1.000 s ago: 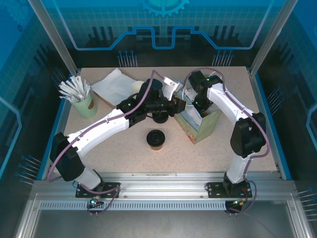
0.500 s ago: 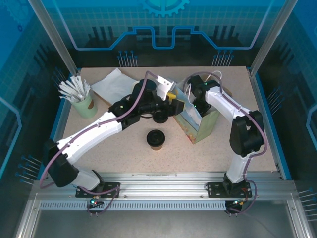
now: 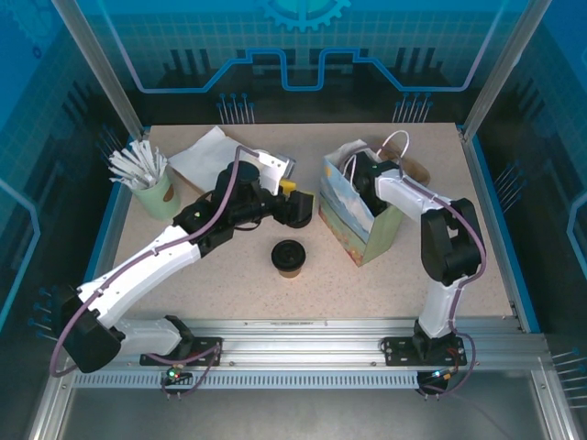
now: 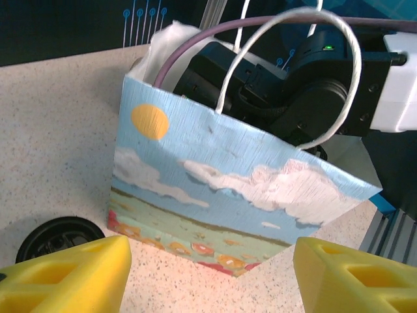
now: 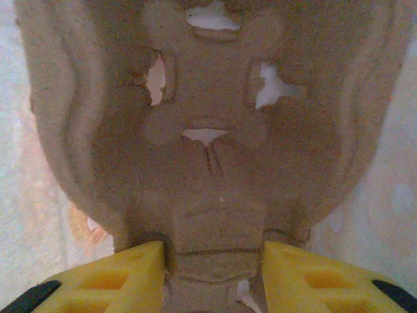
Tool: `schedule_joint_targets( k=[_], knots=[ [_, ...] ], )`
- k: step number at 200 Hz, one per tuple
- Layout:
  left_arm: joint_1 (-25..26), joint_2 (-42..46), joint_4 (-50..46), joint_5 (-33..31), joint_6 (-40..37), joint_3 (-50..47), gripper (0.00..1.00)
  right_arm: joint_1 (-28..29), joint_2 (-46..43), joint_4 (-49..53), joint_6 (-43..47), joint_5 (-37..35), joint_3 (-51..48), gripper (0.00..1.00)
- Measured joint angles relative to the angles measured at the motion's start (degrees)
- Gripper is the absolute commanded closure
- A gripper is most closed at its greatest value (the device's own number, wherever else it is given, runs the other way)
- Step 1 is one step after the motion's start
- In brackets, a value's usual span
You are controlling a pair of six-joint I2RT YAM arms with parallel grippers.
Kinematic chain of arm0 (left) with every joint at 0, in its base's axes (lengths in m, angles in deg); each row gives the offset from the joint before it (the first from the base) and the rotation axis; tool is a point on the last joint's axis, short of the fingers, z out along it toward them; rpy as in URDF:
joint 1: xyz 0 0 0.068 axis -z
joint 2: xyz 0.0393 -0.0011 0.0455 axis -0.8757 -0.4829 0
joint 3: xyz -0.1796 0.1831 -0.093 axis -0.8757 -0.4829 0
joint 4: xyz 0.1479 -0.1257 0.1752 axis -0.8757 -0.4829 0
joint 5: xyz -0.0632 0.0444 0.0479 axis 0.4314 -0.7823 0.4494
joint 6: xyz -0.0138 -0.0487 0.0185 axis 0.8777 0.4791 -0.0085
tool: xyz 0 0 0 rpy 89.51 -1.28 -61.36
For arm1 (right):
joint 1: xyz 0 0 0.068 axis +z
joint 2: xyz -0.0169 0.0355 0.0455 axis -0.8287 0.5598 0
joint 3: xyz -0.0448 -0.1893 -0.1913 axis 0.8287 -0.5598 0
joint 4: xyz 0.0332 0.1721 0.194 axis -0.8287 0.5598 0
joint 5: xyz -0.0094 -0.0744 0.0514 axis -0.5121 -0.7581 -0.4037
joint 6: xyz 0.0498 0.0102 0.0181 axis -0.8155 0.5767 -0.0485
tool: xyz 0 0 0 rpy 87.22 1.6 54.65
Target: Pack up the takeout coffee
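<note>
The takeout coffee (image 3: 289,258), a tan cup under a black lid, stands alone on the table in front of both arms. To its right stands a paper bag (image 3: 351,223) painted with sky and clouds, its painted side (image 4: 215,189) facing the left wrist camera. My left gripper (image 3: 295,194) (image 4: 212,261) is open, a short way left of the bag, with nothing between its fingers. My right gripper (image 3: 360,179) (image 5: 214,261) is down inside the bag. Its jaws are open and loosely straddle a ridge of a brown pulp cup carrier (image 5: 208,150).
A black round lid (image 3: 296,213) (image 4: 57,236) lies right under my left gripper; whatever is below it is hidden. A green cup of white sticks (image 3: 147,181) and white paper sheets (image 3: 209,156) sit at the back left. The bag's white handles (image 3: 396,147) stick up.
My left arm drew back leftward from the bag and its jaws opened wide. My right gripper sank deeper into the bag and its jaws widened a little.
</note>
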Motion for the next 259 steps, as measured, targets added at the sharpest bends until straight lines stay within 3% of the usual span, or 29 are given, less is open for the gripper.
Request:
schedule_joint_targets(
  k=[112, 130, 259],
  knots=[
    [0.0, 0.8, 0.7, 0.0, 0.9, -2.7, 0.32, 0.0, 0.1, -2.8, 0.6, -1.1, -1.6, 0.34],
    [0.0, 1.3, 0.7, -0.1, 0.8, -2.8, 0.31, 0.0, -0.1, -2.4, 0.8, -1.2, -1.1, 0.25],
    [0.0, 2.3, 0.7, -1.5, 0.8, -3.7, 0.32, -2.3, -4.3, 3.4, 1.0, 2.4, 8.2, 0.24]
  ],
)
